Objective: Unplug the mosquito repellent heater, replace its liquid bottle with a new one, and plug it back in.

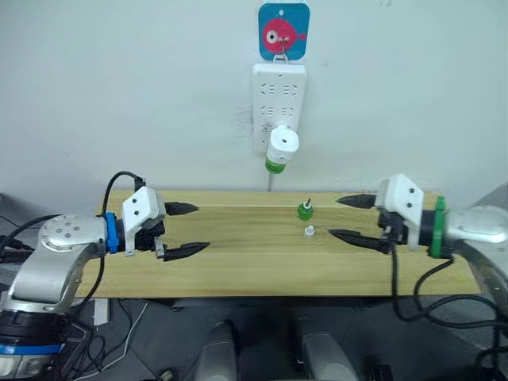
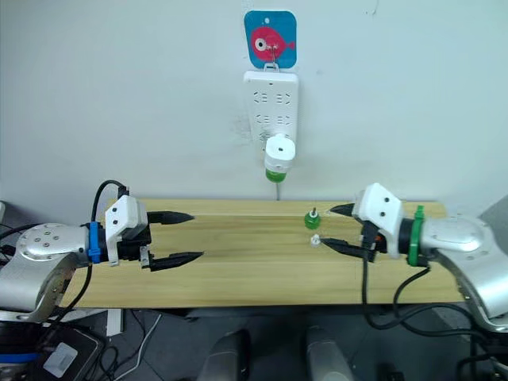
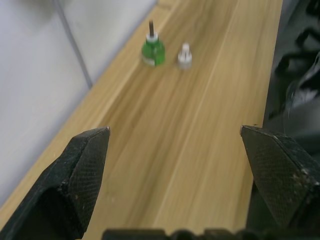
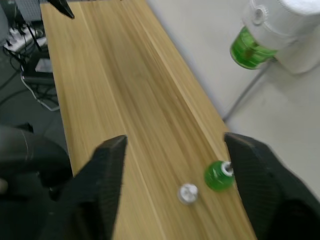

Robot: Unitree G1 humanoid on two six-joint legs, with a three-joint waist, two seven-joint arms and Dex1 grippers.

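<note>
Our small white plastic plug-in heater [image 1: 282, 143] sits in the long white power strip [image 1: 279, 103] on the wall, with a translucent green bottle [image 1: 275, 165] screwed in beneath it. Below the strip, on the pale wooden counter [image 1: 238, 262], a capless green bottle with a dark wick [image 1: 305, 209] stands upright, and a small white screw cap [image 1: 309, 232] lies just beside it on the side away from the wall.

Both our tools hang over the counter with nothing in them. The left tool [image 1: 186, 229] has its two black fingers spread wide, well off to the left of the strip. The right tool [image 1: 354, 218] is likewise spread, its tips near the wick bottle and the cap.

We judge the swap done, or nearly so. The risk from here lies with the right tool: any sweep toward the strip could tip the light, narrow bottle or flick the loose cap off the counter. A knock against the heater could also work its prongs loose.

The counter is a narrow plank set against a plain pale wall; a blue square hook with a pink fish [image 1: 282, 32] holds the strip, and cables lie on the floor below.
</note>
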